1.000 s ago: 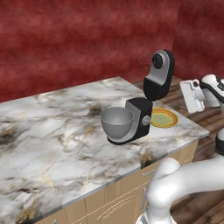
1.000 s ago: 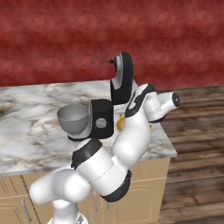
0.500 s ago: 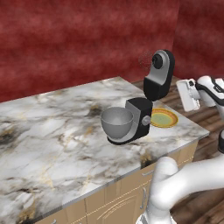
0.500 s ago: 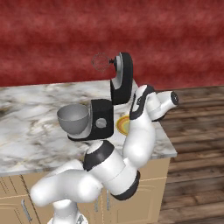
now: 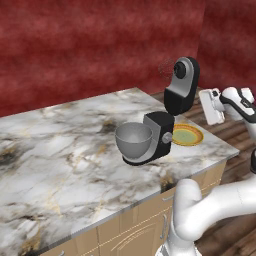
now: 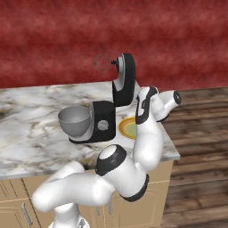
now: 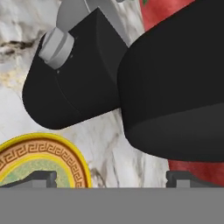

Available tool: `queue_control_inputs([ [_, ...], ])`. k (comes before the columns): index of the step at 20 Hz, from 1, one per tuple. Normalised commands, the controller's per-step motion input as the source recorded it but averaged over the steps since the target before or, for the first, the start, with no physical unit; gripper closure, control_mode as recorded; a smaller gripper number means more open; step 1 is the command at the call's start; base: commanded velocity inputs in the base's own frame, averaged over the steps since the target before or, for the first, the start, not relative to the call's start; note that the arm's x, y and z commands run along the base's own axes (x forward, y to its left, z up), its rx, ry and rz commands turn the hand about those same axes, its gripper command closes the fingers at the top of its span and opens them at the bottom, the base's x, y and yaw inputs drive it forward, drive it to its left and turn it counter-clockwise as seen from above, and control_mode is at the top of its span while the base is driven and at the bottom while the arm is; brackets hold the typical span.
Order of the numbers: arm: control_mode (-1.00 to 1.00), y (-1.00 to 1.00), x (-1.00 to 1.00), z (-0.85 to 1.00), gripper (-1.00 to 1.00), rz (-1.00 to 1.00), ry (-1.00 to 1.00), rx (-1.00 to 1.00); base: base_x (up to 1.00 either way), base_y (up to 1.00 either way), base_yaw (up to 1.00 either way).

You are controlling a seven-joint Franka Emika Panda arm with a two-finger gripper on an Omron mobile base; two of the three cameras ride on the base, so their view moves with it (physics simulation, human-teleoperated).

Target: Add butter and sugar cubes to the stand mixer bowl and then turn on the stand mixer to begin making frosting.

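Mixer (image 5: 165, 122) stands near the right end of the marble tabletop (image 5: 60, 160), its black base and column upright and its black-and-silver head tipped back and up, a faint wire whisk showing at the head's front in the right base view. Just to its right the tool (image 7: 111, 177) hangs in the air beyond the tabletop's right edge, spread wide and holding nothing; in the hand view its two dark tips sit far apart, with the mixer's column, a grey round knob (image 7: 57, 42) on its side, and the raised head looming close ahead. Below the tool, beside the mixer's base, lies a flat yellow-rimmed plate (image 5: 187, 135) with a brown patterned band and a greenish middle; whether anything lies on it I cannot tell. On the far side of the column from the tool, the grey metal bowl (image 5: 134, 140) sits on the mixer's base, open at the top and looking bare inside from the left base view. Behind the tabletop rises a dark red wall (image 5: 90, 45), and wooden cabinet fronts (image 5: 135, 232) show beneath the tabletop.
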Motion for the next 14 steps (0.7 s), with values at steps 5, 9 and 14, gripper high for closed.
queue_control_inputs([
  [5, -1.00, 0.00, 0.19, -0.01, -1.00, 0.00, 0.00, 0.00, 0.00, 0.00, 0.00],
  [9, -1.00, 0.00, 0.19, -0.04, -1.00, 0.00, 0.00, 0.00, 0.00, 0.00, 0.00],
  [14, -1.00, 0.00, 0.13, 0.00, -1.00, 0.00, -0.02, 0.00, 0.00, 0.00, 0.00],
])
